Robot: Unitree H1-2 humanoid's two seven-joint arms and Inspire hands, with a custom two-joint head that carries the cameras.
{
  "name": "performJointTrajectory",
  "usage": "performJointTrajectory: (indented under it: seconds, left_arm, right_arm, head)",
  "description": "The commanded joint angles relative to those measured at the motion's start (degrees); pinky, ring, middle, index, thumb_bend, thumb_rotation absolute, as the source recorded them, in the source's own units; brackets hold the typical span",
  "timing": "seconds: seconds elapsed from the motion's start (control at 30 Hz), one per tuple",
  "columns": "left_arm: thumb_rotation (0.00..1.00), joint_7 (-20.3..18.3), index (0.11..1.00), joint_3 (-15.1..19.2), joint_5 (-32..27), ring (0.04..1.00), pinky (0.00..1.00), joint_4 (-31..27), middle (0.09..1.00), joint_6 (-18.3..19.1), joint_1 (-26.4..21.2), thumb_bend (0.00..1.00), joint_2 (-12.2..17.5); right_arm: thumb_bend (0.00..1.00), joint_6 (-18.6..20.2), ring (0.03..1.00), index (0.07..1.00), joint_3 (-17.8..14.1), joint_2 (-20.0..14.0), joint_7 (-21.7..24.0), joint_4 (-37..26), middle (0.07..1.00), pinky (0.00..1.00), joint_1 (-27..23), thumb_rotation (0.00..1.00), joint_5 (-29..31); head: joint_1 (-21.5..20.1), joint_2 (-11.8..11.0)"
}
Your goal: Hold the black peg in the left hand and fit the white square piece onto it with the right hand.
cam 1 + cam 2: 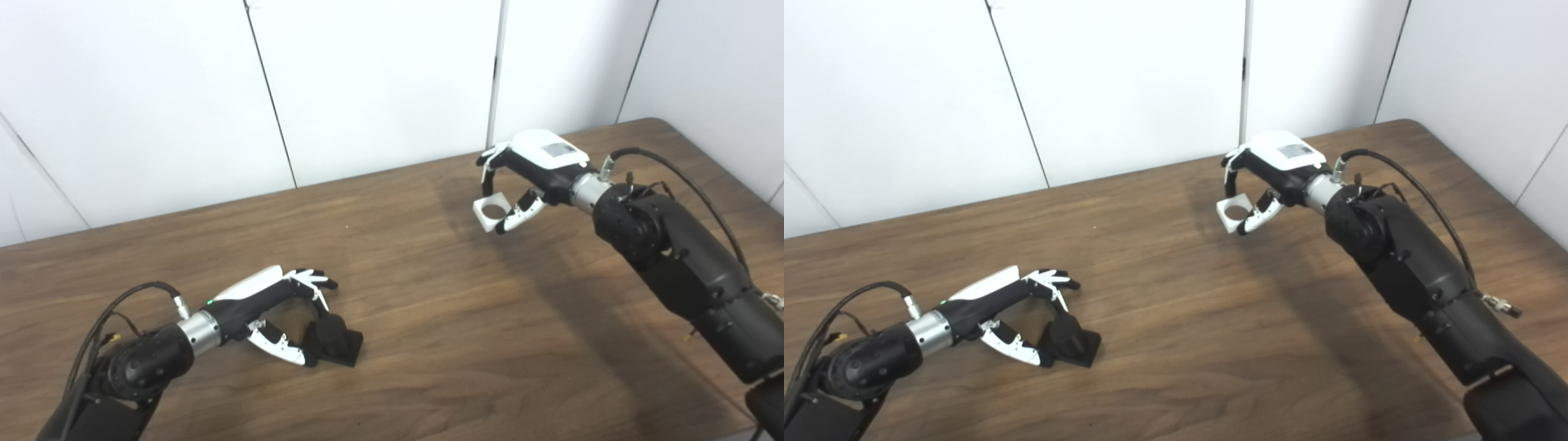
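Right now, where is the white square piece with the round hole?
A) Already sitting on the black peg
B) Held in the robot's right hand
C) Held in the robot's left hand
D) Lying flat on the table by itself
B: the white square piece sits between the fingers and thumb of the right hand, far across the table from the black peg at the left hand.

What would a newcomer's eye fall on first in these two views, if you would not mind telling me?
Most striking is the right hand, raised over the far right part of the wooden table, holding the white square piece with its round hole in plain view. Next comes the left hand, low at the near left, its fingers and thumb part open around the black peg, whose base seems to rest on the tabletop. The two hands are well apart.
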Motion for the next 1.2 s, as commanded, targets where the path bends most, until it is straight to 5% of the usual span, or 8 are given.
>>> performJointTrajectory:
  seconds: [0.0, 0.53, 1.17]
  left_arm:
    - [0.06, -6.58, 0.489, -2.81, 1.26, 0.983, 0.98, 0.97, 0.914, 3.13, 3.03, 0.52, 0.75]
    - [0.07, -6.33, 0.49, -3.47, 1.77, 1.0, 0.99, 1.21, 0.919, 4.43, 2.48, 0.52, -0.5]
    - [0.08, -5.41, 0.489, -3.84, 3.5, 0.994, 0.99, 2.2, 0.914, 6.44, 2.22, 0.52, -3.92]
  right_arm:
    - [0.52, -1.72, 0.89, 0.482, -1.27, -1.13, 0.31, -2.8, 0.823, 0.84, -2.44, 0.14, 1.1]
    - [0.52, -4.43, 0.898, 0.479, 0.06, 4.08, 6.33, -16.88, 0.815, 0.95, -0.88, 0.14, 7.1]
    - [0.52, -5.89, 0.885, 0.48, 2.13, 9.3, 11.63, -21.11, 0.811, 0.91, -1.29, 0.14, 10.29]
  head:
    - [0.22, 0.05]
    - [7.9, 1.68]
    - [19.84, 3.1]
